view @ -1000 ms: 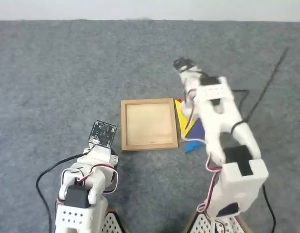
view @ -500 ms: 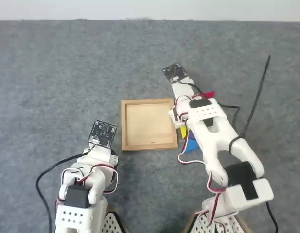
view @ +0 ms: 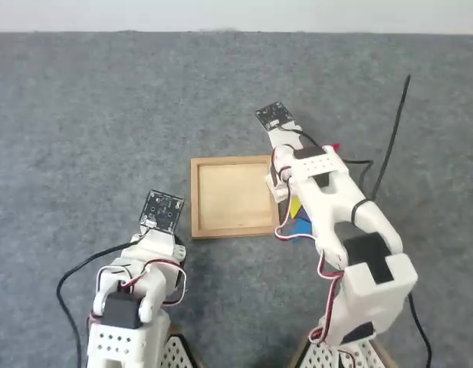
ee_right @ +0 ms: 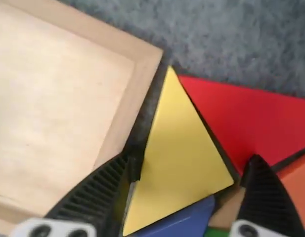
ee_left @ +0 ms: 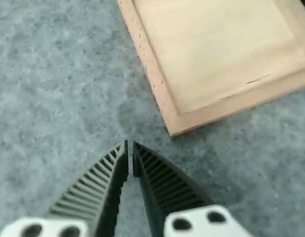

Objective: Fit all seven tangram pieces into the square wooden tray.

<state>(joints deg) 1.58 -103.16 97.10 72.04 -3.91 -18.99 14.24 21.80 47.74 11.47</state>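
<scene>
**item: square wooden tray** [view: 196, 198]. lies flat on the grey mat [view: 106, 115], between the two arms. the floor is bare wood with no piece in it, also seen in the left wrist view [ee_left: 153, 69] and the right wrist view [ee_right: 137, 94].

**item: yellow triangle** [ee_right: 179, 148]. lies flat on the mat just beside the tray's outer rim, with one corner near the tray's corner. a red triangle [ee_right: 241, 123] butts along one of its edges. a blue piece [ee_right: 177, 222] and an orange piece [ee_right: 298, 180] crowd its far end.

**item: right gripper** [ee_right: 191, 165]. spread wide and holding nothing. it straddles the yellow triangle, one finger in the narrow gap by the tray rim and the other at the seam with the red triangle. its height above the mat cannot be told.

**item: left gripper** [ee_left: 130, 148]. jaws pressed together and empty, low over the mat near a tray corner and apart from the pieces.

**step in hand (judged):** picking the first piece; all seven remain outside the tray.

**next move (judged):**
- close squarely on the yellow triangle's slanted edges without pinching the red neighbour.
- lift it clear of the rim.
- carry it over the tray and lay it flat into a corner.
</scene>
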